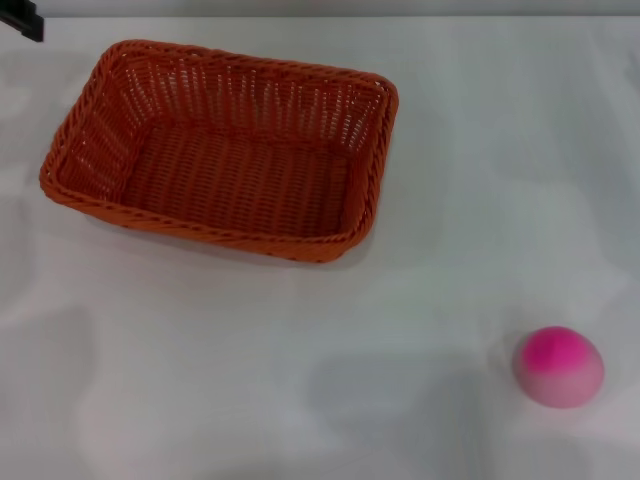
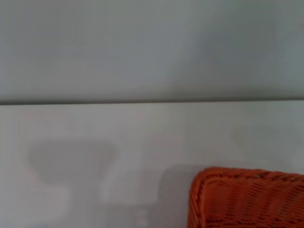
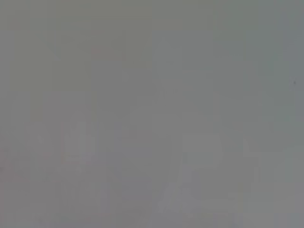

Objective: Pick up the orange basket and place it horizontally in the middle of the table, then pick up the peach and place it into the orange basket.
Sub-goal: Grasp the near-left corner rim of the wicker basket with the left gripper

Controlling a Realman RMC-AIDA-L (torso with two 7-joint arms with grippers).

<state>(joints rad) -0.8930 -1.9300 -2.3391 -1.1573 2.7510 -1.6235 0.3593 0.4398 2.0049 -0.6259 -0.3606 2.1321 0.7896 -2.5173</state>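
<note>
The orange basket (image 1: 225, 150) stands empty on the white table (image 1: 300, 380), in the far left half, turned slightly askew. One woven corner of the orange basket (image 2: 247, 199) also shows in the left wrist view. The peach (image 1: 558, 366) lies alone at the near right, pink on top and pale below, far from the basket. The right gripper shows in no view. The right wrist view holds only a plain grey surface.
The tip of the left gripper shows at the far left corner of the head view. The table's far edge (image 2: 152, 101) runs as a dark line across the left wrist view, with a grey wall behind it.
</note>
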